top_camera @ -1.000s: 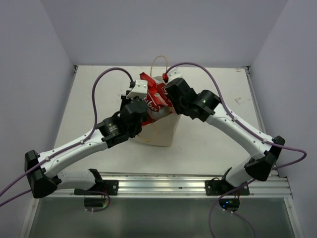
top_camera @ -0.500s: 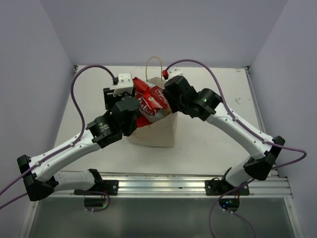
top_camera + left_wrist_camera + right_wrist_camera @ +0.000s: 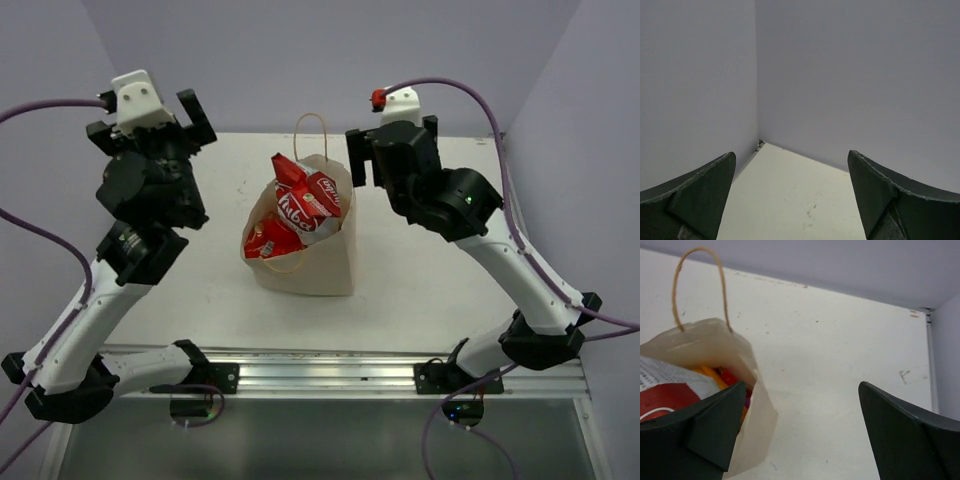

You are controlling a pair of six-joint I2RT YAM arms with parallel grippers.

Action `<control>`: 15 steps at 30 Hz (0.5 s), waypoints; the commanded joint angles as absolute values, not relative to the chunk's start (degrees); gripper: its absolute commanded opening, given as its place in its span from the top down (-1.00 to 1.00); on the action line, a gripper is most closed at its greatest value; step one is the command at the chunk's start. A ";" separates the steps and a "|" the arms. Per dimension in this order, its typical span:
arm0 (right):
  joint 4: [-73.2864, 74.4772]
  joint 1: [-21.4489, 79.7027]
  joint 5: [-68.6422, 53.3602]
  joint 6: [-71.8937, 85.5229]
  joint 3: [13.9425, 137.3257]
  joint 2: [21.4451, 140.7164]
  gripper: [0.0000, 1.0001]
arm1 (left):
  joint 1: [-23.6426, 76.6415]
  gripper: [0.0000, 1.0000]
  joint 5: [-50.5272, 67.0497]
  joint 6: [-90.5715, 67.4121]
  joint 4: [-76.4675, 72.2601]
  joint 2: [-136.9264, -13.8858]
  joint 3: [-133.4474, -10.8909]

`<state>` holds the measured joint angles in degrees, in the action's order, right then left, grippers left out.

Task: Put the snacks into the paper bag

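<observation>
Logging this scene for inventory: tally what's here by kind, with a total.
Bag: 1
Snacks showing at its mouth: at least 3; they overlap, and more may be hidden
Hands: 2 (left hand, right hand), both open and empty
Total: at least 6

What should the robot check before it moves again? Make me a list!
1. Left gripper open and holding nothing: ok.
2. Right gripper open and holding nothing: ok.
3. Paper bag standing up, mouth open: ok.
4. Red packets tucked fully below the rim: not ok, they poke out the top.
5. All five inside: cannot tell, the bag's walls hide what lies lower.
</observation>
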<state>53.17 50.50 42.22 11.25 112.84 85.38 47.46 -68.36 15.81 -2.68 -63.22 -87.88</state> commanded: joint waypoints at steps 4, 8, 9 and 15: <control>53.88 50.19 62.03 8.35 113.29 82.27 -0.98 | 26.99 -0.99 -42.11 0.53 21.69 -62.40 -93.07; 53.00 50.10 63.72 7.38 111.01 80.51 -0.98 | 24.88 -0.99 -37.28 -4.47 23.82 -62.93 -92.20; 52.74 50.10 63.81 7.30 110.66 79.72 -0.98 | 24.70 -0.99 -36.92 -4.92 23.64 -62.93 -91.94; 54.05 48.70 63.72 8.78 109.95 78.57 -0.97 | 23.73 -0.99 -35.77 -5.10 23.55 -62.84 -92.02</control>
